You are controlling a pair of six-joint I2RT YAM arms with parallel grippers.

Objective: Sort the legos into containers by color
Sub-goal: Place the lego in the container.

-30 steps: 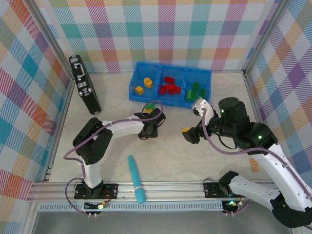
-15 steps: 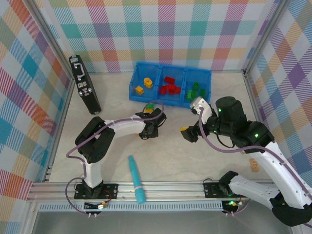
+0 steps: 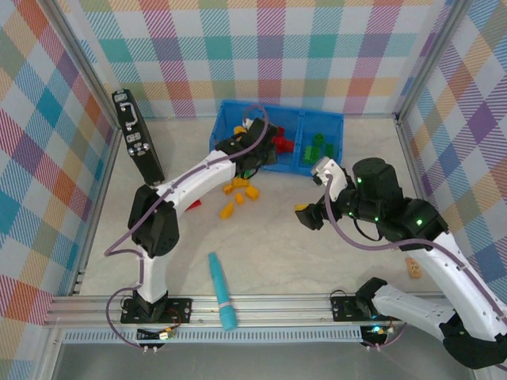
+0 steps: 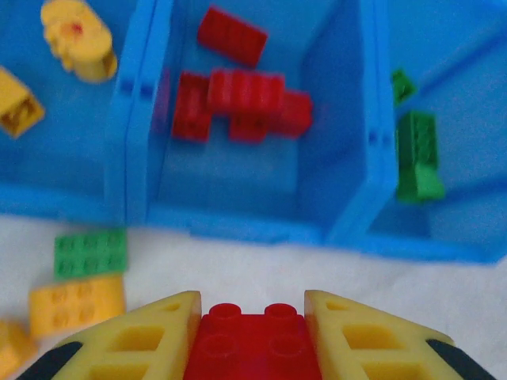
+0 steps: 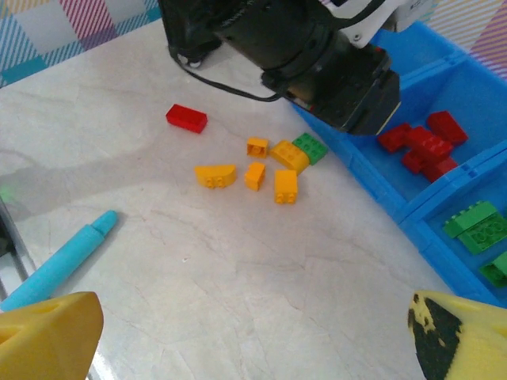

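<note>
2 yellow fingers (image 4: 158,336) of the left hand (image 4: 252,305) are clamped on a red brick (image 4: 252,348), 1 finger on each side, with its 4 studs facing the wrist camera. We see this hand raised above the bench (image 5: 238,261), just in front of the blue bin (image 4: 238,226) and lined up with its middle compartment. That compartment holds a red pile (image 4: 245,99) of several bricks lying together. The compartment to its left holds yellow pieces (image 4: 79,39), and the 1 to its right holds green bricks (image 4: 416,154).

Just outside the bin's front wall, a loose green brick (image 4: 91,252) lies against a yellow brick (image 4: 78,299). That pair belongs to a small cluster (image 5: 254,175) on the bench. From the right wrist we count 5 yellow-orange bricks and the 1 green there, close together. A stray red brick (image 5: 186,118) lies apart from the cluster, on the side away from the bin.

Our right hand (image 5: 253,348) hangs wide open and holds nothing, well apart from the cluster. A teal cylinder (image 5: 59,261) lies toward the near edge, between the 2 arms. A black case (image 3: 139,146) stands by the left wall, and a small tan piece (image 3: 412,267) lies near the right wall.
</note>
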